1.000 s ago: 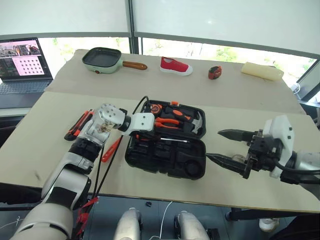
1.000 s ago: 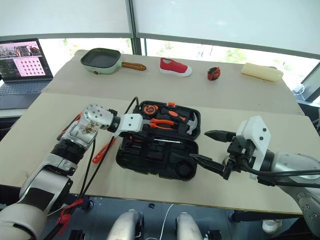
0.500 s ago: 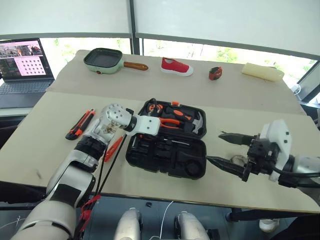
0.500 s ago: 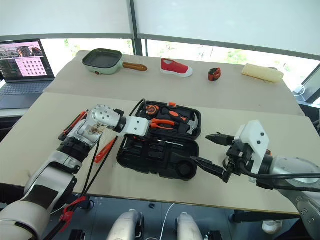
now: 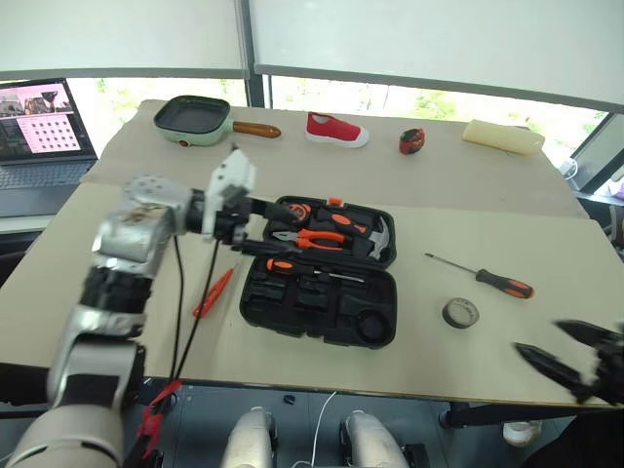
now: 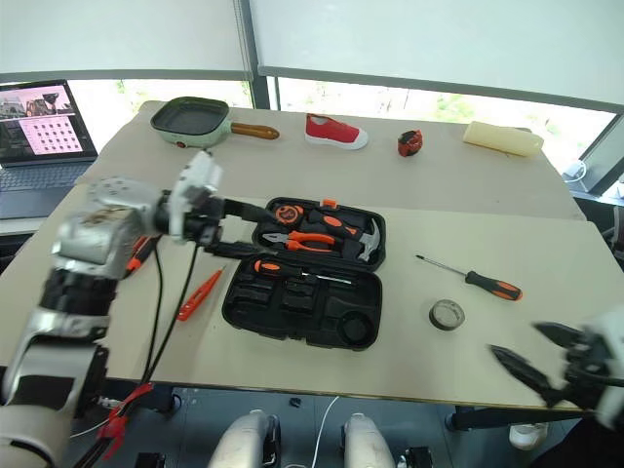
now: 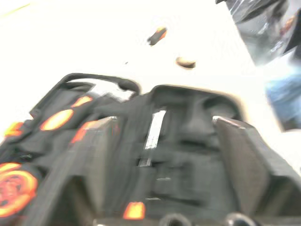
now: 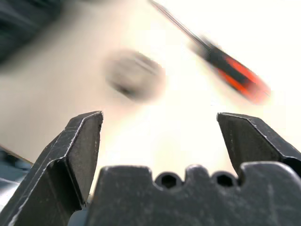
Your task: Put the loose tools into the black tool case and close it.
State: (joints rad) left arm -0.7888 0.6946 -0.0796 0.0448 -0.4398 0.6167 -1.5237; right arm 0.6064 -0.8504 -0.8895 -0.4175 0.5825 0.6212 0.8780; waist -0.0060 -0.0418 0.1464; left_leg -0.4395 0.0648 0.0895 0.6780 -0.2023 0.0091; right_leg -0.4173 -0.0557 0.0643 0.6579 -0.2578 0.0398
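Observation:
The black tool case [image 5: 322, 314] lies open mid-table. A black-and-orange-handled screwdriver [image 5: 283, 264] rests in its near half. My left gripper [image 5: 297, 232] hovers open above the case's left part, holding nothing; its wrist view looks between spread fingers [image 7: 96, 155] into the case's slots. The small orange screwdriver [image 5: 213, 292] lies on the table left of the case. The utility knife [image 6: 136, 255] peeks out behind my left arm. Right of the case lie the long thin-shafted screwdriver [image 5: 480, 276] and the grey tape roll [image 5: 460, 312]. My right gripper [image 5: 567, 351] is open at the near right edge.
Pliers [image 5: 310, 237], a hammer [image 5: 375, 239] and a round tape measure [image 5: 297, 211] sit in the case's far half. Along the far table stand a green frying pan [image 5: 195, 115], a red shoe [image 5: 336, 130], a red-and-black gadget [image 5: 411, 141] and a pale block [image 5: 502, 137]. A laptop [image 5: 39, 127] stands far left.
My left gripper opened and rose off the case, uncovering a screwdriver's handle in the near half. My right arm drew back to the near right edge, uncovering the tape roll and long screwdriver.

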